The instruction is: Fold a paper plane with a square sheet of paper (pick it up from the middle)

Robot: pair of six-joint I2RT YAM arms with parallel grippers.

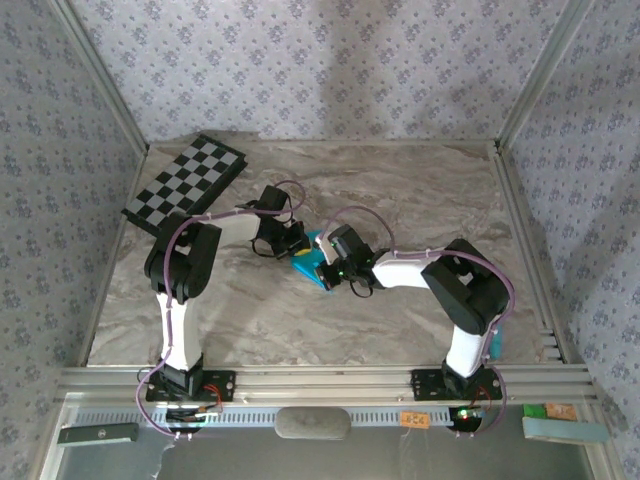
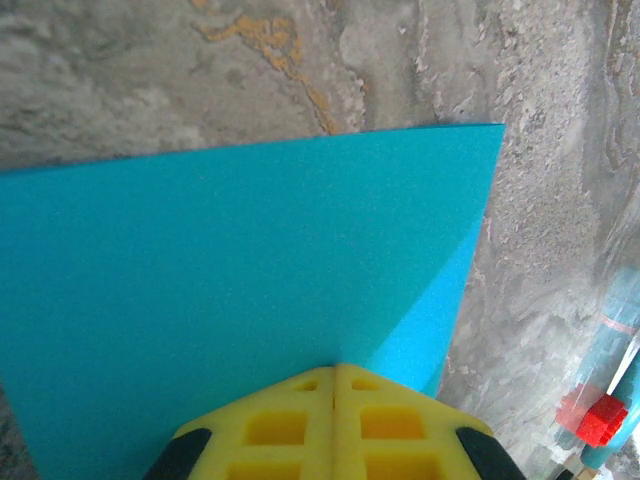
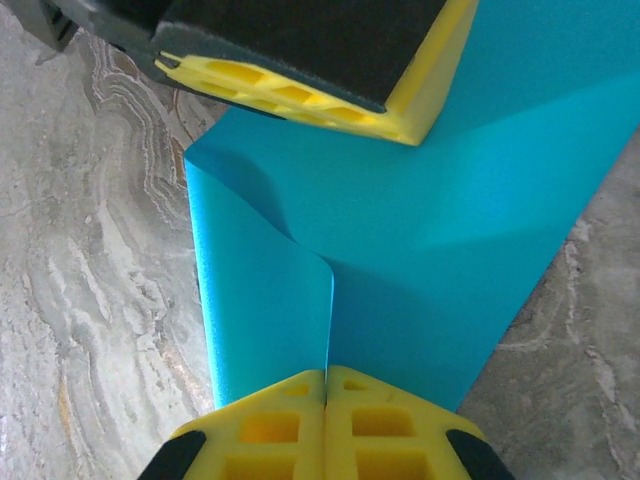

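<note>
Sheet [image 1: 308,266] is mid-table [image 1: 400,190] on the marble, with both grippers on it. Left gripper [image 1: 292,250] is at its 10 o'clock and right gripper [image 1: 330,272] at its 4 o'clock, tips facing each other across the blue.

Left wrist cam: left gripper [image 2: 335,368] is closed, yellow fingers [image 2: 270,425] pressed together with the tips on the sheet [image 2: 230,280]. A brighter wedge runs from the sheet's right edge down to the tips. I can't tell if it's pinching or only pressing. Red block [image 2: 596,418] is at 4 o'clock, just beside the teal bar [image 2: 618,335] (edge of frame, blurry).

Right wrist cam: right gripper [image 3: 327,372] is closed too. A flap of the sheet [image 3: 450,220] curls up at 8 o'clock, and its free edge runs straight into the seam between my fingertips – I read that as pinched. Left gripper [image 3: 300,60] comes in from 12 o'clock, yellow tip down on the sheet.

Board [image 1: 186,186] lies at the table's 10 o'clock corner – well apart from the sheet.
</note>
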